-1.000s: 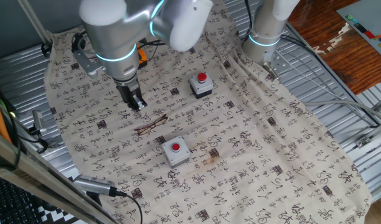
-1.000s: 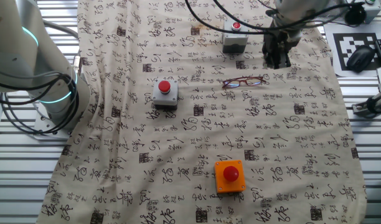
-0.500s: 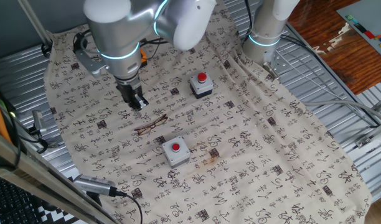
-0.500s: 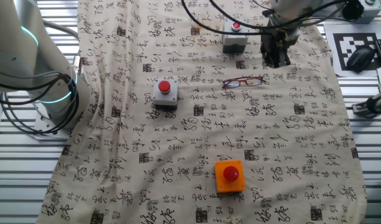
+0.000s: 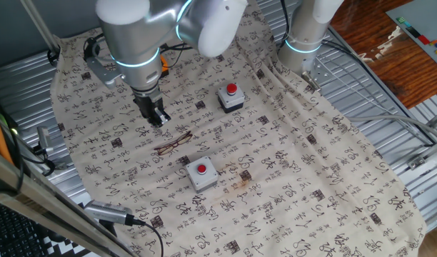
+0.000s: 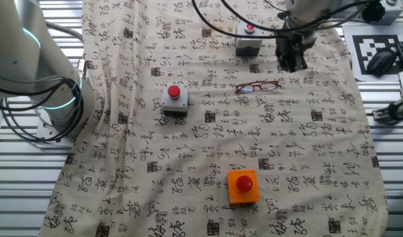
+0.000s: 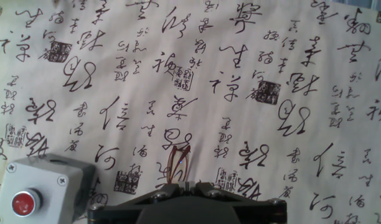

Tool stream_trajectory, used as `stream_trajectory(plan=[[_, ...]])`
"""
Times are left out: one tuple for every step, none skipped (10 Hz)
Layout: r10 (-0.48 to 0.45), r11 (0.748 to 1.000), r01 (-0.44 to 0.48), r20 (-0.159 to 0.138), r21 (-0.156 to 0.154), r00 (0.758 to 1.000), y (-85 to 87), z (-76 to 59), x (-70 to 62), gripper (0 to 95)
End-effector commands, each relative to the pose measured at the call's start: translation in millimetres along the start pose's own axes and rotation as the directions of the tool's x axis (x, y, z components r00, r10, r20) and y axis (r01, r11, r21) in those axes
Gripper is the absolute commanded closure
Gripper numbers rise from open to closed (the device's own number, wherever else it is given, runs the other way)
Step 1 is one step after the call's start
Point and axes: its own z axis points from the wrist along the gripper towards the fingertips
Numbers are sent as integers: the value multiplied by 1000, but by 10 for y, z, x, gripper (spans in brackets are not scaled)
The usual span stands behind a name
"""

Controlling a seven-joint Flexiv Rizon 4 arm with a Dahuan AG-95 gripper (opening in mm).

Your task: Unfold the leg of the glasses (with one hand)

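The glasses [image 5: 173,143] lie on the printed cloth, thin reddish-brown wire frames, near two grey button boxes. In the other fixed view the glasses [image 6: 258,86] lie just below and left of my gripper [image 6: 292,66]. My gripper [image 5: 158,119] hangs a little above the cloth, up and left of the glasses, not touching them. In the hand view one rounded end of the glasses [image 7: 180,163] pokes out just ahead of my gripper [image 7: 189,184]. The fingertips are together with nothing between them.
Two grey button boxes with red buttons stand near the glasses [image 5: 201,173] [image 5: 230,98]; one shows in the hand view [image 7: 41,190]. An orange button box [image 6: 243,185] sits farther off. A second arm's base [image 5: 304,36] stands at the cloth's edge.
The gripper shifted very slightly over the cloth one second ago and has held still since. The glasses have not moved.
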Motion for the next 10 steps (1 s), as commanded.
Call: stream_trajectory(plan=[[16,1000,-16,16,3,1000,78,139,-33,950],[12,1000,-12,23,-3,1000,98,221,-48,950],[6,1000,-6,25,-5,1000,113,309,-62,950],[-1,1000,1,28,-14,1000,121,454,-76,950],[-8,1000,8,27,-18,1000,120,491,-78,950],[-36,999,36,24,-8,999,120,491,-78,950],[-36,999,36,20,-7,999,120,491,-78,950],[-27,1000,27,11,2,1000,120,491,-78,950],[-26,1000,26,8,3,1000,120,491,-78,950],[-30,1000,30,7,3,1000,120,491,-78,950]])
